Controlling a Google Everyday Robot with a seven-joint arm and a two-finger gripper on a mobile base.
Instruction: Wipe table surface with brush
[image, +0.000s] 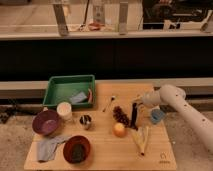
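Note:
The light-wood table surface (100, 157) fills the lower middle of the camera view. The brush (133, 117) is a slim black stick standing nearly upright, with its lower end on the tabletop just right of a dark reddish pine-cone-like clump (120, 114). My gripper (135, 103) is at the end of the white arm (172, 97) that reaches in from the right. It sits at the brush's top end and is shut on the handle.
A green tray (55, 92) stands at the back left. Nearby are a white cup (64, 110), purple bowl (46, 122), red bowl (76, 148), grey cloth (47, 148), metal cup (86, 120), silver spoon (109, 103), orange (119, 129), yellow strips (141, 139) and a blue object (157, 116).

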